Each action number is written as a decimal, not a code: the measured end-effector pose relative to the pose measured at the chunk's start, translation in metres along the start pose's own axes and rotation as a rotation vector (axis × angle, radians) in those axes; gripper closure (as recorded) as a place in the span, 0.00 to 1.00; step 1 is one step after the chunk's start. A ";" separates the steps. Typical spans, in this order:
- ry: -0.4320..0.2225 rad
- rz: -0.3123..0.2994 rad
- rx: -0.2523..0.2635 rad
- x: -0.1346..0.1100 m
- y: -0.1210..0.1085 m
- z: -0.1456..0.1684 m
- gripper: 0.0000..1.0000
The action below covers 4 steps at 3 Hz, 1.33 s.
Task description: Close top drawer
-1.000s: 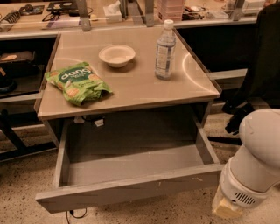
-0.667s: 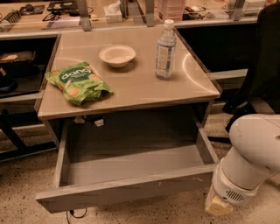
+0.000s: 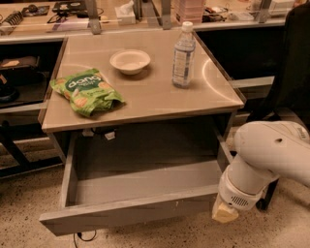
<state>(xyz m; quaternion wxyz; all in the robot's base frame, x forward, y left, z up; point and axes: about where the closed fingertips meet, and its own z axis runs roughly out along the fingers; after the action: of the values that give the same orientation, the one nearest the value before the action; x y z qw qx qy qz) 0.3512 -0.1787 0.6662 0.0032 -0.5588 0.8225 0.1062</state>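
— What do we have closest to us?

— The top drawer (image 3: 131,213), pulled far out from under the table. Its long grey front panel runs across the bottom of the view, tilted a little, with the left end lower. We can see straight into the box, and nothing shows inside it.

— And the gripper?

— The gripper (image 3: 224,212) is low on the right, just beside the right end of the drawer's front panel. We only see a pale yellowish tip at the end of the white arm (image 3: 271,150). We cannot tell whether it is open or closed, nor whether it touches the panel.

— Where does the arm come from?

— It enters from the right edge and bends down toward that corner of the drawer.

— Going further back?

— A small white tag (image 3: 109,135) hangs under the front edge of the table (image 3: 160,99). On the tabletop, a green snack bag (image 3: 86,91) lies near the front left. Behind it, about mid-table, sits a shallow white bowl (image 3: 130,61). To the right of the bowl a clear water bottle (image 3: 183,55) with a white cap stands upright, well apart from the bag.

— And farthest away?

— A long counter (image 3: 58,33) runs along the back, carrying a tissue box (image 3: 127,13) and other clutter that we cannot make out.
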 end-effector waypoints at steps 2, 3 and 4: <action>0.001 -0.013 0.001 -0.014 -0.015 0.006 0.81; 0.001 -0.013 0.001 -0.014 -0.015 0.006 0.58; 0.001 -0.013 0.001 -0.014 -0.015 0.006 0.35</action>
<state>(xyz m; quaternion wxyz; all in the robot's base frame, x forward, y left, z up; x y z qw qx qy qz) 0.3694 -0.1703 0.6592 0.0040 -0.5640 0.8190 0.1053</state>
